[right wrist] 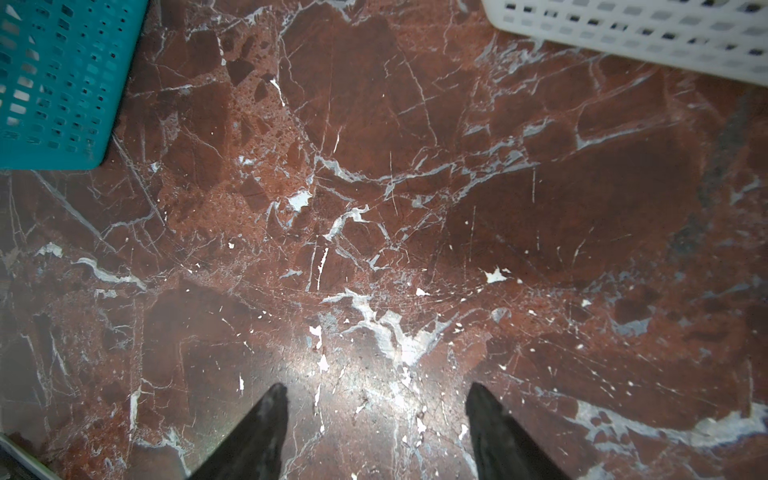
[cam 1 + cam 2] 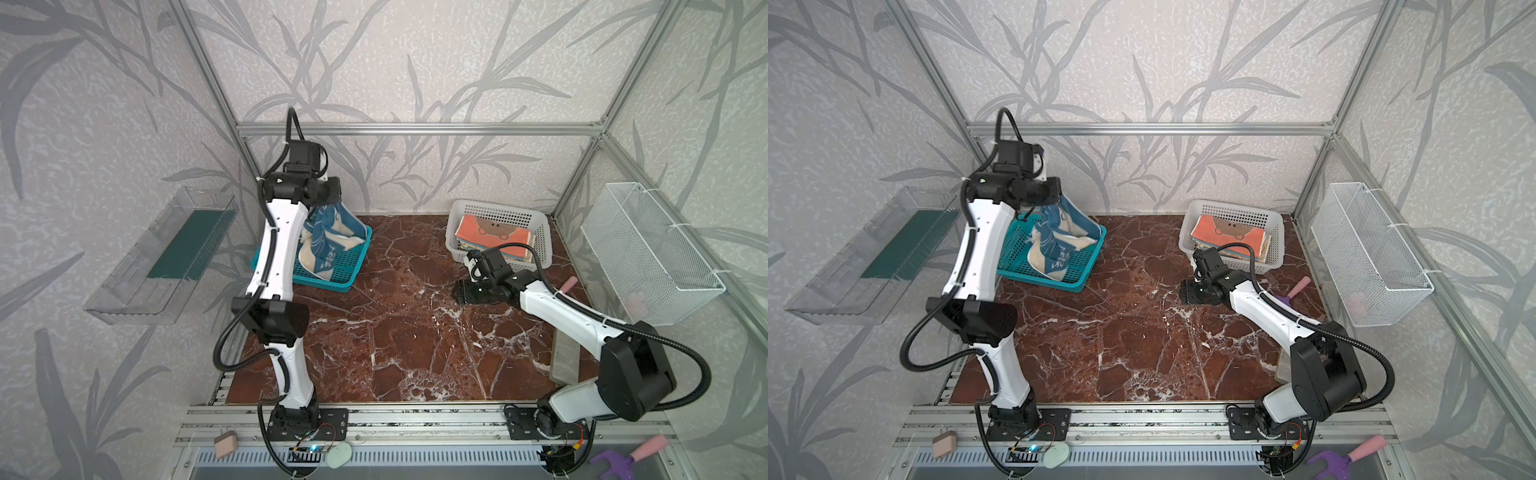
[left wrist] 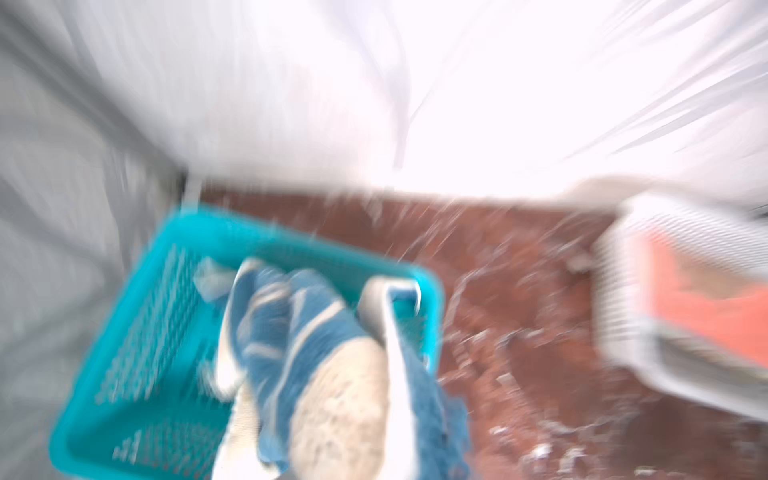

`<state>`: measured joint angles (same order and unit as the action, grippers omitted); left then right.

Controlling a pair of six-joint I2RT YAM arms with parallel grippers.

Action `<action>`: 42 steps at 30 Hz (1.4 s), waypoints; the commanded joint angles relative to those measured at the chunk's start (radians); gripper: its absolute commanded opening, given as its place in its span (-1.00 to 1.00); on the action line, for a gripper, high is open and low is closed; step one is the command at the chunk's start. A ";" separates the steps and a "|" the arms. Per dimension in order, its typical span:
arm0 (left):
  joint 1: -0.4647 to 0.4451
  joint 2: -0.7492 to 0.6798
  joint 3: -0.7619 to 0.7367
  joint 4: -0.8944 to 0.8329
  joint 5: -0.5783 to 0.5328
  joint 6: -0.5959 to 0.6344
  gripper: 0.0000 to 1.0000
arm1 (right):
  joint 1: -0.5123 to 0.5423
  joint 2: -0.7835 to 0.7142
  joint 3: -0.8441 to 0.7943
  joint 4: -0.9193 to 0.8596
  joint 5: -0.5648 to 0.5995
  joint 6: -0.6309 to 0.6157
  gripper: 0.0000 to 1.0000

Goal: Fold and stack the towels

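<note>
- At the back left of the table, the left gripper (image 2: 332, 201) is clamped on the top of the blue-and-cream towel (image 2: 328, 237) and holds it up above the teal basket (image 2: 332, 283).
- From that grip the towel hangs as a crumpled drape, its long axis close to vertical. Its lower end reaches down into the basket in both top views, though whether it touches the basket floor cannot be told. The left wrist view is badly blurred but shows the cloth bunched right at the fingers.
- Judged from this, the coming move turns on getting the cloth clear of the basket rim and over to the bare marble table (image 2: 395, 332), which lies toward the middle and front from the hand.
- Only the left arm is near the towel. The right gripper (image 1: 376, 415) is well apart from it, jaws spread and empty, low over the marble just in front of the white basket (image 2: 542, 243).
- Inside that white basket lie the folded towels (image 2: 494, 232), stacked with a coral bear-face cloth on top.
- Between the two baskets the marble is bare and flat, room enough to spread the cloth. The back wall stands close behind the teal basket.
</note>
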<state>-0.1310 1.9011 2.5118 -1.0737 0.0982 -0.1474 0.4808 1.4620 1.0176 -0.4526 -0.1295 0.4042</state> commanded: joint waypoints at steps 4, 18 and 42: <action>-0.288 -0.296 -0.095 0.286 0.208 0.054 -0.98 | 0.005 -0.094 -0.015 -0.002 0.025 0.014 0.36; -0.297 -0.470 -1.072 0.547 -0.029 -0.173 0.00 | -0.010 -0.327 -0.222 -0.017 0.095 0.081 0.37; -0.704 -0.185 -1.394 0.577 0.169 -0.217 0.07 | -0.079 -0.084 -0.258 -0.263 0.129 0.113 0.39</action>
<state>-0.7765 1.6699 1.0496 -0.4904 0.2974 -0.4080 0.4152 1.3743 0.7582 -0.6430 -0.0444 0.5266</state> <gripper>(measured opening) 0.524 0.692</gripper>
